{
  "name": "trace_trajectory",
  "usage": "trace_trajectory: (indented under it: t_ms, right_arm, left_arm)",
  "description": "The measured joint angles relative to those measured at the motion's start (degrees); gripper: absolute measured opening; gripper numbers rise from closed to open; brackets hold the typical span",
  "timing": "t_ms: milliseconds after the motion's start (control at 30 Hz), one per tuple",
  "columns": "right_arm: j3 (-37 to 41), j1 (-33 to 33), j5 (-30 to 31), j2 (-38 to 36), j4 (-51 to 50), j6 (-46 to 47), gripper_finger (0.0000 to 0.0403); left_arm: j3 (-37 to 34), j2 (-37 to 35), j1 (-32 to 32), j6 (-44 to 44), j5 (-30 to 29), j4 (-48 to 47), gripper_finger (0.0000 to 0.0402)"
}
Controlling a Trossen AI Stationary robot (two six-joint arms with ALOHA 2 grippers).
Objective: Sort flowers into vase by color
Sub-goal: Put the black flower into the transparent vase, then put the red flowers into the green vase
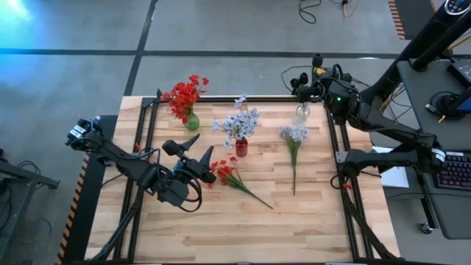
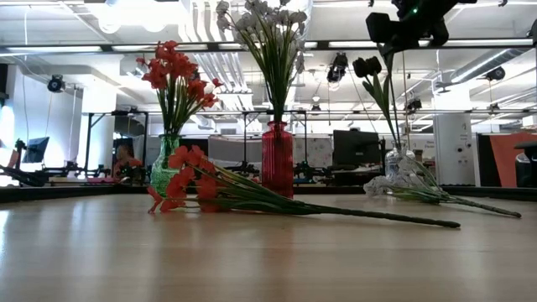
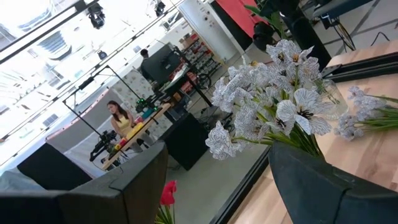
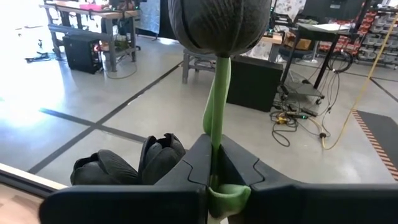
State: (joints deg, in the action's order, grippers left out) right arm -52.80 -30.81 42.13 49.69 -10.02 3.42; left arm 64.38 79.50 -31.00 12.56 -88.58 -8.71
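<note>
A dark-budded flower [image 2: 369,67] stands upright over a clear vase [image 2: 399,164] at the table's far right, with my right gripper [image 4: 216,180] shut on its stalk. Its lower stalk runs down to the vase's mouth. Red flowers [image 1: 184,96] stand in a green vase [image 1: 192,121], and pale flowers [image 1: 239,121] stand in a red vase [image 1: 241,147]. One red stem [image 1: 228,175] and one pale stem [image 1: 294,143] lie flat on the table. My left gripper [image 1: 193,153] hovers open and level just left of the lying red stem, touching nothing. My right gripper pinches the green stalk [image 4: 215,146] between its two fingers, a short way below the large dark bud [image 4: 217,25]. The fingers [image 4: 186,168] are level, come from the table's right side and lie across the stalk. The stalk stands upright, with more dark buds [image 4: 134,167] beside the fingers.
Black rails [image 1: 221,99] frame the wooden tabletop [image 1: 243,228]. The near half of the table holds nothing but the lying stems' ends. Beyond the far edge are desks, screens and a seated person [image 3: 121,118].
</note>
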Motion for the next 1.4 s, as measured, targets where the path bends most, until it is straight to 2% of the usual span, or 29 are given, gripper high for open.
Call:
trace_trajectory:
  t_ms: [767, 1200, 1300, 1400]
  right_arm:
    - [0.0, 0.0, 0.1, 0.0, -0.1, 0.0, 0.015]
    - [-1.7, 0.8, -0.3, -1.2, -0.4, -0.2, 0.0181]
    - [-2.3, 2.4, -3.1, -2.1, -0.4, 0.2, 0.0178]
    - [-2.3, 4.2, -8.1, -2.5, -0.4, 1.1, 0.0178]
  left_arm:
    - [0.0, 0.0, 0.0, 0.0, 0.0, -0.1, 0.026]
    - [0.0, 0.0, 0.0, -0.4, 0.3, -0.4, 0.026]
    - [0.0, 0.0, 0.4, -1.1, 4.0, -1.4, 0.026]
    - [0.0, 0.0, 1.1, -1.1, 13.2, -1.8, 0.026]
